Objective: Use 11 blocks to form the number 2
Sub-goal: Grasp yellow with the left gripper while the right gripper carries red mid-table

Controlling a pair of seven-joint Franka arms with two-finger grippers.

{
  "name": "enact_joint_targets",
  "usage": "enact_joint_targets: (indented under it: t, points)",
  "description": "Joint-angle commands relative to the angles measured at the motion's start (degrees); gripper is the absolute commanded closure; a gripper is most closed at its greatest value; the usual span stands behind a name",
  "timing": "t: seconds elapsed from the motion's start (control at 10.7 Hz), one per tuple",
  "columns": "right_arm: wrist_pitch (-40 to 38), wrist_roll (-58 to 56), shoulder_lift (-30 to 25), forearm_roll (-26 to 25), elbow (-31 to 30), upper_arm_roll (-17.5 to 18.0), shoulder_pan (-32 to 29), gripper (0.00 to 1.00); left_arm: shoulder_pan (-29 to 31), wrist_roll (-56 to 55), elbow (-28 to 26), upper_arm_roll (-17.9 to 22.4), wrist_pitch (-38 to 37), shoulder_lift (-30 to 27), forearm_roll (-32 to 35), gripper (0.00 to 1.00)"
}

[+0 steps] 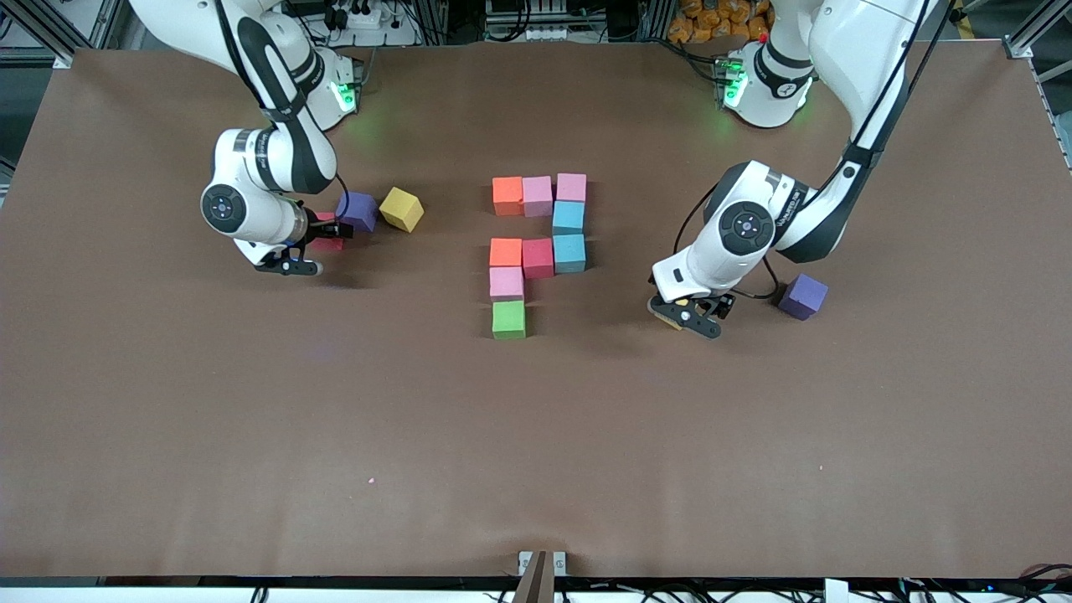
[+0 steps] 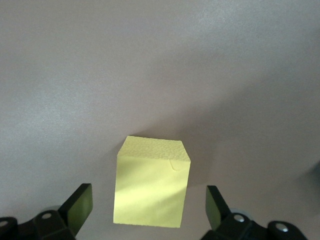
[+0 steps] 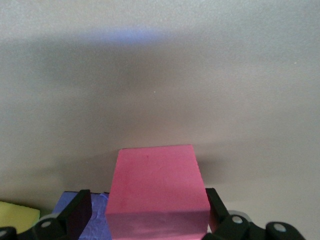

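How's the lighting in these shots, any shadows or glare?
Front view: even light, soft arm shadows on the table. Left wrist view: a bright streak crosses the shaded yellow block. Right wrist view: red block in focus, broad shadow band.

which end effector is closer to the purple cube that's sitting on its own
Left. The left end effector is just beside the lone purple cube, open over a yellow block. The right end effector is at the right arm's end, open around a red block.
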Motion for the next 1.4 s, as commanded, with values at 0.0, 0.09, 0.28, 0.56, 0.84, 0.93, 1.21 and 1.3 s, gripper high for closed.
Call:
enact_joint_targets:
  t: [0.0, 0.09, 0.28, 0.56, 0.84, 0.93, 1.21, 1.3]
  points:
    - [0.48, 0.64, -2.47, -1.21, -1.69, -0.15, -0.07, 0.11, 0.63, 0.89, -1.64, -0.46, 0.80, -1.57, 0.86, 0.00]
    - [0.21, 0.73, -2.47, -1.21, -1.60, -0.15, -0.07, 0.43, 0.63, 0.89, -1.64, -0.46, 0.80, -1.31, 0.86, 0.00]
    - [-0.31, 0.73, -2.47, -1.21, -1.52, -0.15, -0.16, 0.77, 0.63, 0.97, -1.55, -0.37, 0.97, -0.61, 0.86, 0.00]
    - [-3.11, 0.55, -2.64, -1.30, 1.89, 0.02, -0.07, 0.80, 0.63, 1.59, -1.55, -0.29, 2.20, 0.54, 0.95, 0.00]
    - [-10.93, -1.28, -1.68, -1.74, 12.78, 2.57, 0.89, 0.80, 0.55, 1.59, -1.37, -0.20, 3.78, 2.38, 1.12, 0.00]
    - [-12.95, -2.42, -0.54, -1.82, 16.47, 3.62, 1.59, 0.80, 0.55, 1.59, -1.29, -0.20, 4.74, 3.43, 1.65, 0.00]
    - [-23.13, -6.11, 5.86, -1.82, 31.13, 6.43, 3.96, 0.80, 0.46, 1.41, -0.85, -0.02, 6.68, 5.11, 2.62, 0.02]
    - [-24.73, -7.35, 8.49, -1.82, 36.05, 7.40, 5.19, 0.80, 0.46, 1.24, -0.76, -0.02, 6.69, 5.20, 2.62, 0.16]
